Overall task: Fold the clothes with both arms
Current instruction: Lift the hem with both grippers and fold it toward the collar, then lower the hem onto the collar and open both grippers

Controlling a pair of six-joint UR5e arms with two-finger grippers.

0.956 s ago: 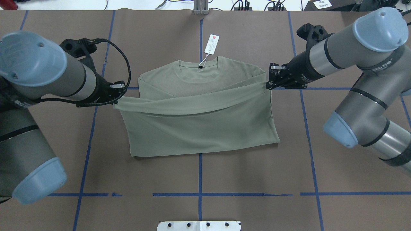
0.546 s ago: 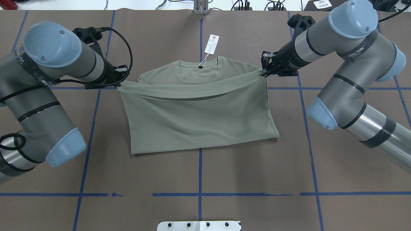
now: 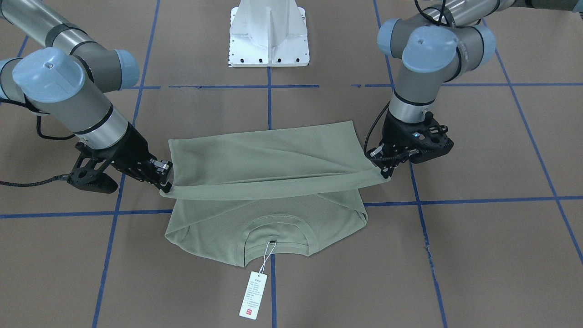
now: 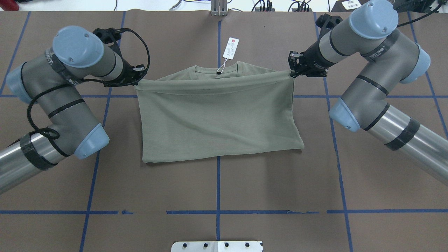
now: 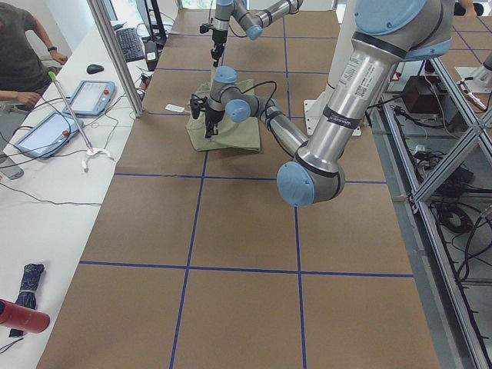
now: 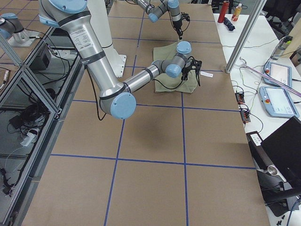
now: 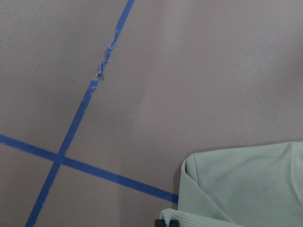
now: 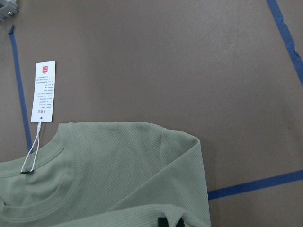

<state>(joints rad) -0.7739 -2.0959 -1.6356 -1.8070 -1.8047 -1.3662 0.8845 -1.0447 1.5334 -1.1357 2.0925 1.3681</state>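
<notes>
The pale sage-green shirt [image 4: 217,119] lies on the brown table, its lower half doubled over toward the collar [image 4: 217,70]. My left gripper [image 4: 137,81] is shut on the left corner of the lifted edge. My right gripper [image 4: 292,72] is shut on the right corner. The edge hangs taut between them, just short of the collar. In the front-facing view the left gripper [image 3: 385,172] is on the right and the right gripper [image 3: 166,184] on the left, above the shirt [image 3: 273,168]. The white hang tag [image 4: 231,48] lies beyond the collar and also shows in the right wrist view [image 8: 43,92].
Blue tape lines [image 4: 217,196] cross the brown table cover. The white pedestal base [image 3: 268,34] stands at the robot's side. A side table with tablets [image 5: 46,131] and an operator [image 5: 19,54] is beyond the far edge.
Both grippers have carried the shirt's held edge farther from the robot, toward the collar. The folded layer now covers the chest, leaving the collar and shoulders showing.
</notes>
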